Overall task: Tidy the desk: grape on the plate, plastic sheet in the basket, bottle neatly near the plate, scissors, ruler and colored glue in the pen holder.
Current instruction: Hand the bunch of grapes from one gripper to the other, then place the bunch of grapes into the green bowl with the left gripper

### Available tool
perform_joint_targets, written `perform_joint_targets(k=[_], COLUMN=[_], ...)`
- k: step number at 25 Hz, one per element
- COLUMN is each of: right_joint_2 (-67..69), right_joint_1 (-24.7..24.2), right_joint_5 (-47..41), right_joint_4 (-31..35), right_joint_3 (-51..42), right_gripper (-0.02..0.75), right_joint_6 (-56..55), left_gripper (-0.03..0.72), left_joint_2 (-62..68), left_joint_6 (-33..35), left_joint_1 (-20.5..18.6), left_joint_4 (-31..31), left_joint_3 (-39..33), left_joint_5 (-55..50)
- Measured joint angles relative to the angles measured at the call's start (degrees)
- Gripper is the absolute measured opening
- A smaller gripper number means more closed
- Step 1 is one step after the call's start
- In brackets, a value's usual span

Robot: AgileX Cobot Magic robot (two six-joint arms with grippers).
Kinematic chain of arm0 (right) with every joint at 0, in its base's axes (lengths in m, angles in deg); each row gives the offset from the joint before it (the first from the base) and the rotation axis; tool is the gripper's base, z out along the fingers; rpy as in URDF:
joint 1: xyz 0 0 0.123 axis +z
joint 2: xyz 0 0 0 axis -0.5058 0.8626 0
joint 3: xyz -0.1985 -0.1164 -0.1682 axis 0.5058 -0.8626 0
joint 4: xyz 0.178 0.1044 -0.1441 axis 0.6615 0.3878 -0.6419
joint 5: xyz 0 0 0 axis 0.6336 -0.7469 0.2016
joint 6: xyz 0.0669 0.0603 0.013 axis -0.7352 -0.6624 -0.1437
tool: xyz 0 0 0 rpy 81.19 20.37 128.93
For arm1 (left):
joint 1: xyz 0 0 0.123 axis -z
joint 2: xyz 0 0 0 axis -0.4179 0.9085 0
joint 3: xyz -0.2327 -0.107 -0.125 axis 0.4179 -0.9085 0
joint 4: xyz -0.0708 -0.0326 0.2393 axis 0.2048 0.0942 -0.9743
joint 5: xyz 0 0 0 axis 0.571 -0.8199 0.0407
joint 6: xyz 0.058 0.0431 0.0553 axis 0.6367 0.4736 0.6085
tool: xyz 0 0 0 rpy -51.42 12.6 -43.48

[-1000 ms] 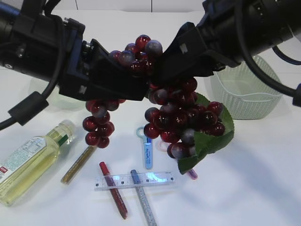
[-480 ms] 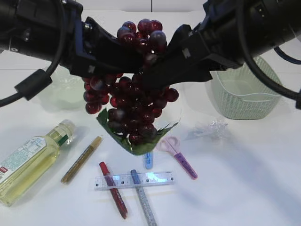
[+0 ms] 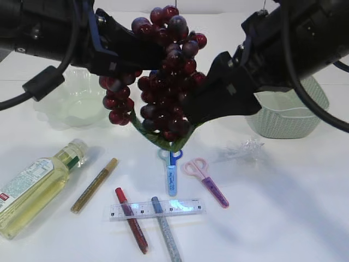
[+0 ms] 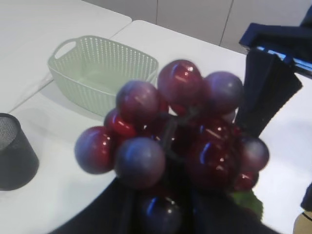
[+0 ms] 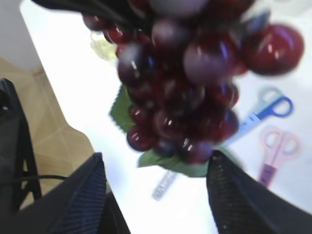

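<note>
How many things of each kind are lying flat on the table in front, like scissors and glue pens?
Scissors: 2, blue scissors and pink scissors
Glue pens: 3, gold glue pen, red glue pen and silver-blue glue pen
Ruler: 1, the clear ruler
Bottle: 1, the yellow bottle
Total: 7

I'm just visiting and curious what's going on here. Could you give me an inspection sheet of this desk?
Surface: white table.
Job's things: grape bunch in the air; clear plate, green basket, bottle lying flat, plastic sheet, two scissors, ruler, three glue pens, black pen holder.
Clutter: nothing seen.
Claws: left claw holds the bunch; right claw open around it.
Cables: black cable on left arm.
Surroundings: tiled floor.
</note>
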Motion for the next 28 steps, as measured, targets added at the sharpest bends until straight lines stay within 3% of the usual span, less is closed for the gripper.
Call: perform_joint_targets(k=[7,12,22,28], right_joint_2=[0.00,0.00,0.00,0.00], right_joint_1=[0.00,0.00,0.00,0.00], right_joint_5=[-0.81,-1.02,-5.84,-8.27], right_joint_4=[-11.82,-16.54,-28.84,-32.12], right_joint_3=[0.00,0.00,0.00,0.00], right_gripper=[0.510,0.510,0.510,0.510], right_joint_6=[-9.39,-15.96,-28.29,-28.89], left_gripper=[0.165,0.165,0.163,0.162], left_joint_2=[0.00,0.00,0.00,1.72], left_joint_6=[0.00,0.00,0.00,0.00], left_joint_1=[0.00,0.00,-0.14,-5.55], left_joint_4=[0.72,1.25,8.85,13.03], left_joint_3=[0.03,0.03,0.03,0.03], left_joint_5=[3.94,9.50,35.77,39.56])
